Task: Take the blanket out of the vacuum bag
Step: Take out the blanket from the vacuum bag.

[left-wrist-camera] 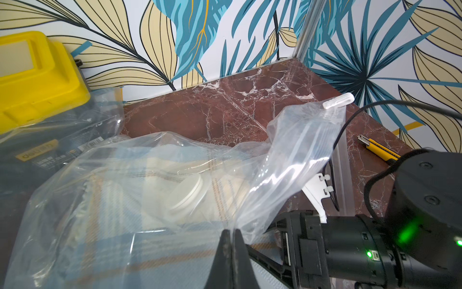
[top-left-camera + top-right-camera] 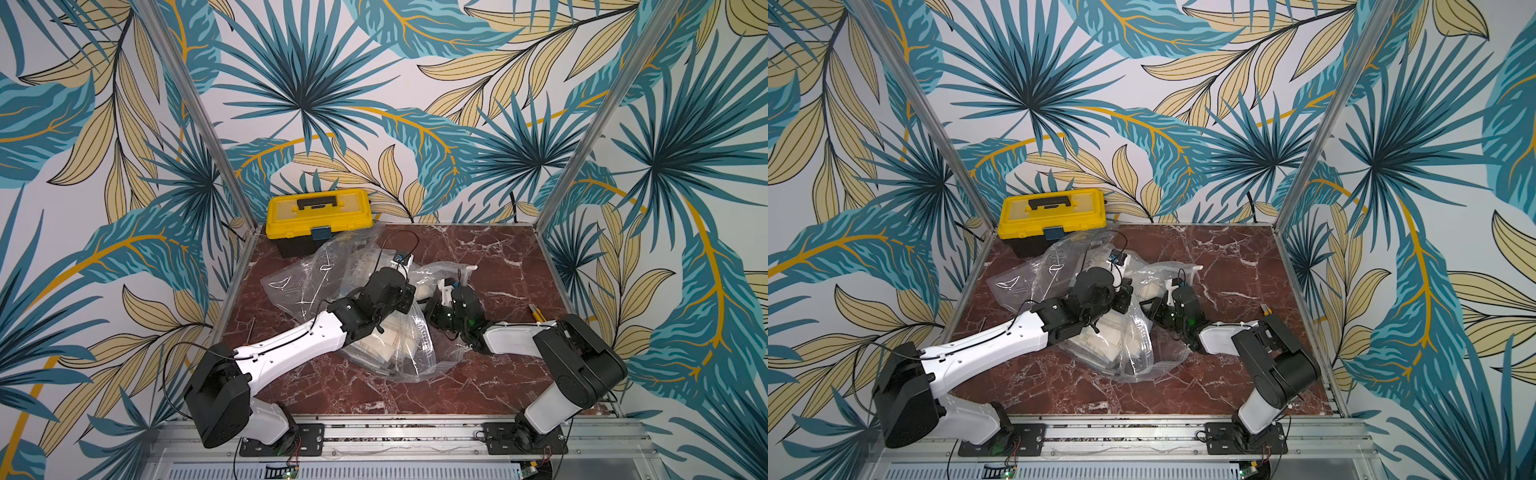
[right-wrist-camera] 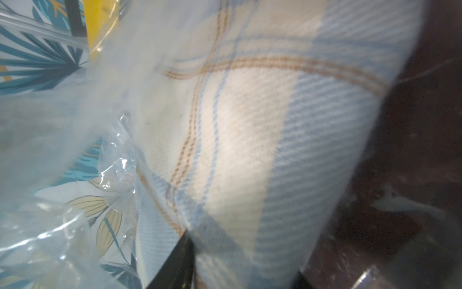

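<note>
Held vacuum bag plastic clenched in left claw. Had right claw astride blanket; could not tell whether gripping.

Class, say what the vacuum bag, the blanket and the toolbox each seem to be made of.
The vacuum bag: thin clear plastic film, glossy; it crinkles and glints.
The blanket: soft woven fabric, matte, perhaps wool or fleece; diagonal twill ribs, plaid stripes.
The toolbox: hard moulded plastic, smooth yellow lid, black base.
</note>
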Controlling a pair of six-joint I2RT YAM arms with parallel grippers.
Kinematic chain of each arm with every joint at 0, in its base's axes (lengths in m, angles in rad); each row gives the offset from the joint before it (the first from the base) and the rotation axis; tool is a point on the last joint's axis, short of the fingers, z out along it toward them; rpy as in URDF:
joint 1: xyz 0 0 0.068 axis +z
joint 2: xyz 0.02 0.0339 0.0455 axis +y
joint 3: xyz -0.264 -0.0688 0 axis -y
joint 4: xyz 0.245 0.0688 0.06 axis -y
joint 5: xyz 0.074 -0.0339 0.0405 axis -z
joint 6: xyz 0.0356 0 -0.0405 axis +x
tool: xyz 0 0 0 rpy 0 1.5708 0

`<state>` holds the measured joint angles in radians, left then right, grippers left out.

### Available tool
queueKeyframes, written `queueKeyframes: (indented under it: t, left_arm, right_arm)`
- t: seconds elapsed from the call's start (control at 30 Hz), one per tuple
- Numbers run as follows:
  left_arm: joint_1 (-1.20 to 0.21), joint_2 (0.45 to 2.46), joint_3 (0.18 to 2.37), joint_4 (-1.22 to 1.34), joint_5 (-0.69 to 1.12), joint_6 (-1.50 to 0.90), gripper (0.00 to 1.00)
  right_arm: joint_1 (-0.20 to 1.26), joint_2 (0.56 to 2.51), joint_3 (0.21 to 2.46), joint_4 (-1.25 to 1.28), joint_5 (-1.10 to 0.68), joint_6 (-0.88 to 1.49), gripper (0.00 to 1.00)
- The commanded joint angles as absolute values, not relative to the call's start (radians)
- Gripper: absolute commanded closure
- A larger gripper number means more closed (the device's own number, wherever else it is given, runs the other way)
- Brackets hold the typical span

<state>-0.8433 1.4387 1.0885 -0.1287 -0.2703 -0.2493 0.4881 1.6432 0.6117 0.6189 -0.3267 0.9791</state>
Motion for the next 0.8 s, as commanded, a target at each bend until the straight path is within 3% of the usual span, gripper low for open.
queueKeyframes:
  t: [0.0,0.17,0.33,0.5,0.57,0.67,0.77]
  left_arm:
    - [-0.835,1.438,1.071,-0.115,-0.288,-0.236,1.00]
    - [-0.836,1.457,1.063,-0.104,-0.289,-0.238,1.00]
    - [-0.836,1.476,1.050,-0.074,-0.281,-0.238,1.00]
    - [-0.836,1.497,1.043,-0.050,-0.269,-0.239,1.00]
    - [-0.836,1.503,1.043,-0.042,-0.267,-0.236,1.00]
    - [-0.836,1.507,1.046,-0.038,-0.267,-0.229,1.00]
    - [-0.836,1.504,1.046,-0.048,-0.270,-0.220,1.00]
  right_arm:
    - [0.495,1.636,0.660,0.615,-0.358,0.949,0.58]
    - [0.507,1.578,0.713,0.479,-0.372,0.910,0.64]
    - [0.523,1.479,0.767,0.268,-0.346,0.852,0.82]
    - [0.524,1.400,0.820,0.112,-0.351,0.814,0.82]
    - [0.525,1.388,0.834,0.088,-0.350,0.802,0.84]
    - [0.525,1.400,0.833,0.101,-0.340,0.796,0.98]
    - [0.524,1.455,0.817,0.181,-0.354,0.824,1.00]
